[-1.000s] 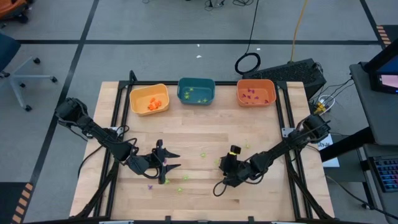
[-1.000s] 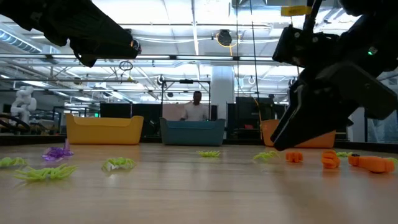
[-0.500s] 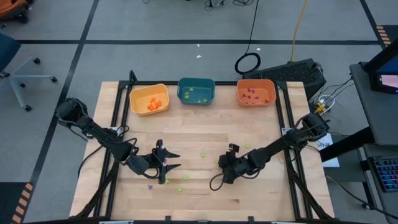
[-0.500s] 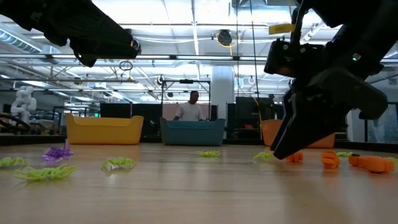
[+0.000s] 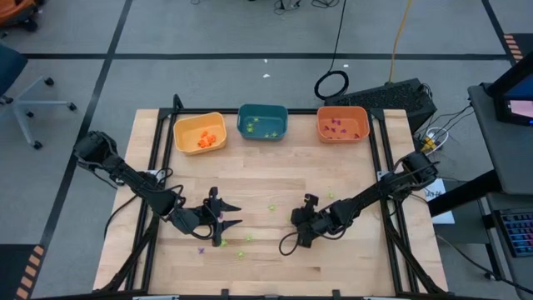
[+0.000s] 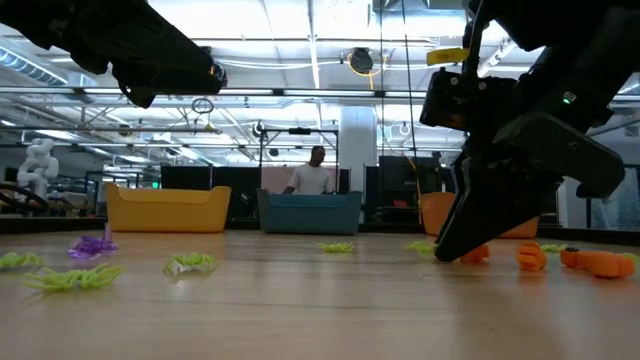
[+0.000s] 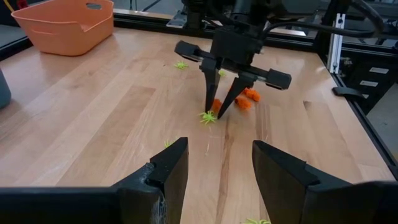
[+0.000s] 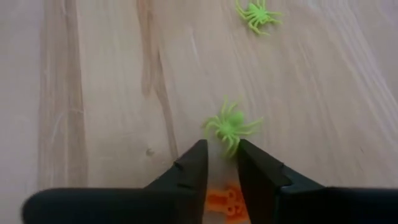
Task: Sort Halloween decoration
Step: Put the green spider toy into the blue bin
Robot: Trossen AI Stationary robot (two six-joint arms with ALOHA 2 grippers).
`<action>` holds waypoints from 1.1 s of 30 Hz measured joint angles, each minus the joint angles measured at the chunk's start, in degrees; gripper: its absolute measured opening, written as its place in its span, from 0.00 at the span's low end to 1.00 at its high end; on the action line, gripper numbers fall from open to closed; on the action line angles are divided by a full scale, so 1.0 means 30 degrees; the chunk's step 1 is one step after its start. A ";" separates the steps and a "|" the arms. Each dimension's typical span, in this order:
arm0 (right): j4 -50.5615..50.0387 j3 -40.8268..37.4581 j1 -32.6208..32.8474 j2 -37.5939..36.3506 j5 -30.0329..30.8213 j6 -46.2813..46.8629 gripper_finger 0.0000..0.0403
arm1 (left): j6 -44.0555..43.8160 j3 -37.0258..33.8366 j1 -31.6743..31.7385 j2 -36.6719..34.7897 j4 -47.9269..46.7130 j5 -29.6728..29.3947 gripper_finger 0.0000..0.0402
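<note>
From above, the wooden table (image 5: 266,187) carries three bins along its far edge: a yellow bin (image 5: 200,133) with orange trinkets, a teal bin (image 5: 263,122) with green ones, and an orange bin (image 5: 342,124) with purple ones. The left gripper (image 5: 226,213) hovers near the front left with its fingers partly open and nothing between them. The right gripper (image 5: 296,220) is down at the table near the middle front. A few green spiders (image 5: 271,206) lie scattered between the arms.

At table height, the right gripper (image 6: 445,250) has its tips on the wood beside orange trinkets (image 6: 530,257). Green spiders (image 6: 190,263) and a purple one (image 6: 92,245) lie to the other side. A person (image 6: 314,175) stands behind the teal bin.

From the left wrist, the right gripper (image 7: 217,113) stands tips-down, fingers narrowed, just beside a green spider (image 7: 207,116).

From the right wrist, the fingers (image 8: 194,165) are nearly together, a light-green spider (image 8: 230,126) just beyond their tips; whether it is pinched I cannot tell.
</note>
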 joint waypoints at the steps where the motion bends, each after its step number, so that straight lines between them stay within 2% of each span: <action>1: -0.0006 -0.0006 0.0000 0.0008 -0.0007 -0.0047 0.16 | 0.0000 0.0000 -0.0004 0.0000 0.0000 -0.0001 0.44; 8: 0.0018 -0.0024 -0.0015 0.0044 0.0000 -0.0225 0.01 | 0.0007 0.0000 -0.0002 0.0000 0.0000 -0.0001 0.44; 16: 0.1667 0.0164 -0.0044 -0.0217 -0.0057 -0.2207 0.00 | 0.0015 0.0000 -0.0005 0.0000 0.0000 -0.0001 0.44; 25: 0.2306 0.1001 -0.0399 -0.1544 0.0816 -0.4504 0.00 | 0.0067 0.0000 -0.0001 0.0007 -0.0020 0.0001 0.44; 28: 0.2779 0.1042 -0.0887 -0.2211 0.1561 -0.5325 0.00 | 0.0209 0.0000 -0.0002 0.0007 -0.0011 0.0006 0.44; 33: 0.3300 0.1042 -0.2435 -0.3358 0.1678 -0.6787 0.00 | 0.0379 0.0000 -0.0002 0.0007 0.0000 0.0001 0.44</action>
